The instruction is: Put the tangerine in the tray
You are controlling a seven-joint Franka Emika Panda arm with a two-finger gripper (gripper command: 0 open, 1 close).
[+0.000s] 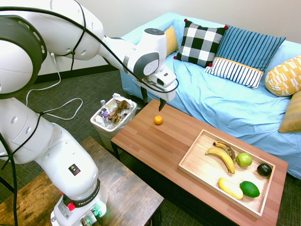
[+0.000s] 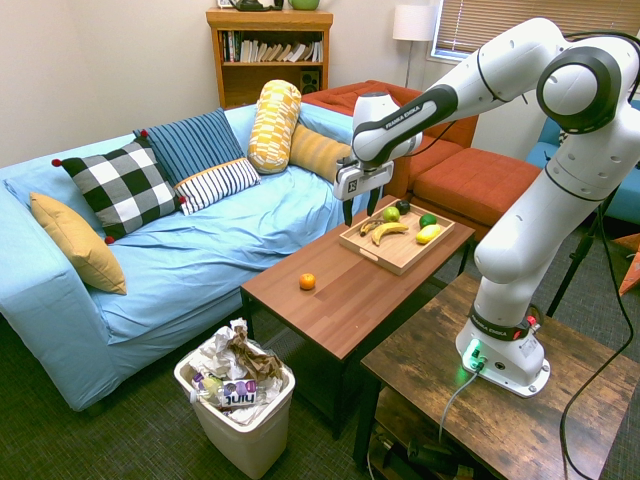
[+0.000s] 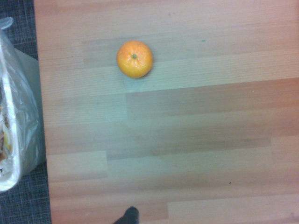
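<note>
The tangerine (image 1: 158, 120) (image 2: 307, 281) (image 3: 134, 59) sits alone on the bare wood of the desk (image 1: 155, 146) (image 2: 345, 295), near the end beside the waste bin (image 1: 113, 117) (image 2: 240, 405). In the first exterior view the white arm reaches in from about 9 o'clock, its wrist bent so that the hand points straight down. The fingers (image 1: 144, 94) (image 2: 347, 213) are spread apart, empty, and hang above the desk at roughly 11 o'clock of the fruit, clear of it. The tray (image 1: 197, 172) (image 2: 385, 257) lies well apart at about 4 o'clock, holding bananas, a green apple, a lime and other fruit.
</note>
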